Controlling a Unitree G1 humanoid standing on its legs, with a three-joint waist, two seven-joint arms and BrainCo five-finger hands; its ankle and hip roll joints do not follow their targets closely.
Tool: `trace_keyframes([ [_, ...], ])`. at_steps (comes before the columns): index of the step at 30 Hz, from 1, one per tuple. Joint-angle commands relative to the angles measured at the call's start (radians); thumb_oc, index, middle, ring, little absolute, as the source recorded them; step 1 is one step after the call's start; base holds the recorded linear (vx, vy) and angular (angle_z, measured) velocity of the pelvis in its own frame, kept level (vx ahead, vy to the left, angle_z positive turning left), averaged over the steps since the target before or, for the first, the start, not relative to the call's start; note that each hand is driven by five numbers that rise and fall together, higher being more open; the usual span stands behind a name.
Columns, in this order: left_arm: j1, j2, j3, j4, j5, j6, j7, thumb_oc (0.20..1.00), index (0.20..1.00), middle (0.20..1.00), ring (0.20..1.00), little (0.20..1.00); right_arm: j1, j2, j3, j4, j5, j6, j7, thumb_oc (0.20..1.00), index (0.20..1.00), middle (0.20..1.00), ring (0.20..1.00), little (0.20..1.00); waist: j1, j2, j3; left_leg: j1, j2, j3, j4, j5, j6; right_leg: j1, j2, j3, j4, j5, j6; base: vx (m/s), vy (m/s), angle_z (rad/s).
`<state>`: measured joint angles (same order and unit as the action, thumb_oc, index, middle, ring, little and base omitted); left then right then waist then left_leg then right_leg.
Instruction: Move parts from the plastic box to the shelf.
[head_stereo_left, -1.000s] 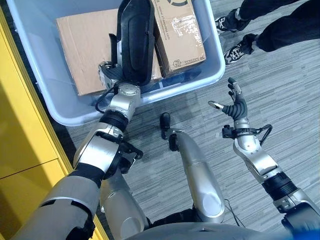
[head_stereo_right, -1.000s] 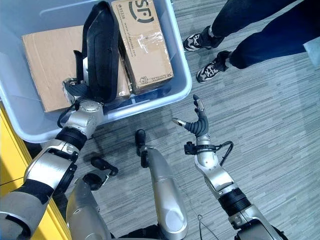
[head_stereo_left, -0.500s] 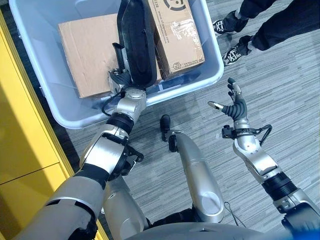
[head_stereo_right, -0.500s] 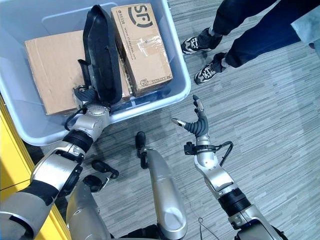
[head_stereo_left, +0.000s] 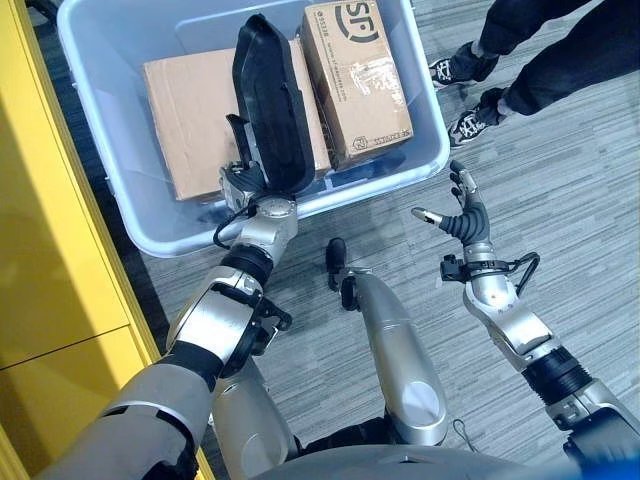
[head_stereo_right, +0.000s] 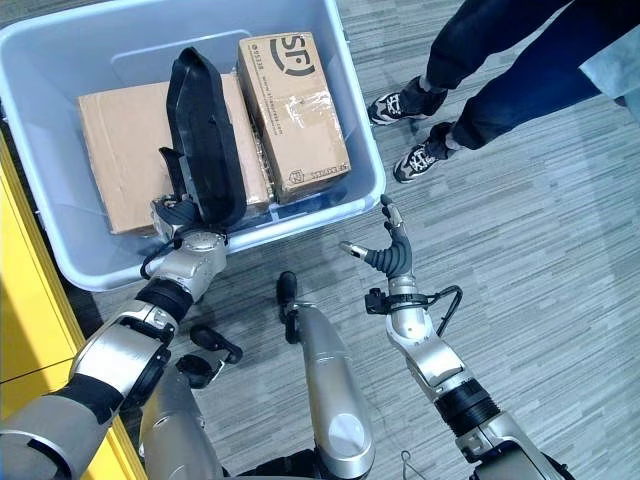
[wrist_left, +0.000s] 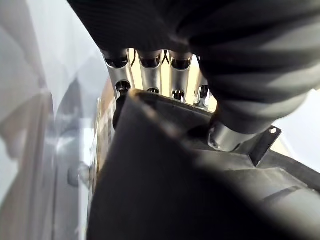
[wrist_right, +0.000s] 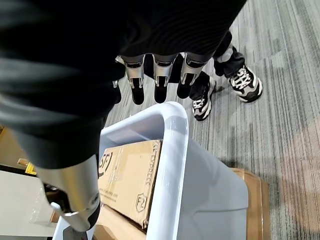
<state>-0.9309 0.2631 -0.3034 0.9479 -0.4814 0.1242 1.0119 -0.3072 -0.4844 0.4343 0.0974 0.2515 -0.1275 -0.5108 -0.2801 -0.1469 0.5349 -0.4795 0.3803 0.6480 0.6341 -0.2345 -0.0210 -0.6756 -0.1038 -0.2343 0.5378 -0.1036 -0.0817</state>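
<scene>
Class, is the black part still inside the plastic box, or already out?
Inside: the black part stands among cardboard boxes within the plastic box, left robot hand gripping it.

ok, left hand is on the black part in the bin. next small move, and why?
Probably lift the black part straight up. The left hand grips its near end, yet it still leans on the cardboard boxes inside the plastic box. The right hand hangs open outside.

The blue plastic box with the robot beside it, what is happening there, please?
The robot's left hand is curled round the lower end of a long black part that stands on edge in the plastic box, over a flat cardboard box and beside a taped one. The right hand is open over the grey floor, outside the box's near corner. A person's legs show beyond the box.
</scene>
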Motion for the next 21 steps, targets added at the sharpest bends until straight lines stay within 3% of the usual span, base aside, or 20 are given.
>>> trace_keyframes([
  [1, 0.024, 0.019, 0.04, -0.045, 0.027, -0.02, 0.029, 0.2, 0.2, 0.2, 0.2, 0.2, 0.015, -0.01, -0.036, -0.051, -0.014, -0.057, -0.003, 1.0, 1.0, 1.0, 1.0, 1.0, 0.005, -0.003, -0.015, -0.051, 0.036, -0.018, 0.013, 0.211, -0.12, 0.047, -0.01, -0.049, 0.007, -0.081, 0.1, 0.0, 0.0, 0.0],
  [6, 0.056, 0.033, 0.053, -0.057, 0.041, -0.035, 0.034, 0.2, 0.2, 0.2, 0.2, 0.2, 0.021, -0.014, -0.027, -0.041, -0.027, -0.06, 0.016, 1.0, 1.0, 1.0, 1.0, 1.0, 0.01, 0.022, -0.015, 0.009, 0.044, -0.005, -0.012, 0.249, -0.13, 0.117, -0.004, -0.048, -0.018, -0.088, 0.085, 0.01, 0.025, -0.02],
  [15, 0.086, 0.063, 0.075, -0.072, 0.05, -0.049, 0.012, 0.2, 0.2, 0.2, 0.2, 0.2, 0.041, -0.024, -0.021, -0.038, -0.039, -0.059, 0.034, 1.0, 1.0, 1.0, 1.0, 1.0, 0.006, 0.047, -0.015, 0.073, 0.043, -0.013, -0.021, 0.262, -0.128, 0.206, 0.012, -0.038, -0.058, -0.093, 0.068, 0.01, 0.012, 0.0],
  [21, 0.124, 0.076, 0.087, -0.096, 0.054, -0.069, 0.003, 0.2, 0.2, 0.2, 0.2, 0.2, 0.065, -0.028, -0.007, -0.019, -0.029, -0.048, 0.112, 1.0, 1.0, 1.0, 1.0, 1.0, 0.001, 0.062, -0.015, 0.144, 0.056, 0.006, -0.052, 0.285, -0.136, 0.296, 0.025, -0.045, -0.121, -0.086, 0.058, 0.02, 0.004, -0.06],
])
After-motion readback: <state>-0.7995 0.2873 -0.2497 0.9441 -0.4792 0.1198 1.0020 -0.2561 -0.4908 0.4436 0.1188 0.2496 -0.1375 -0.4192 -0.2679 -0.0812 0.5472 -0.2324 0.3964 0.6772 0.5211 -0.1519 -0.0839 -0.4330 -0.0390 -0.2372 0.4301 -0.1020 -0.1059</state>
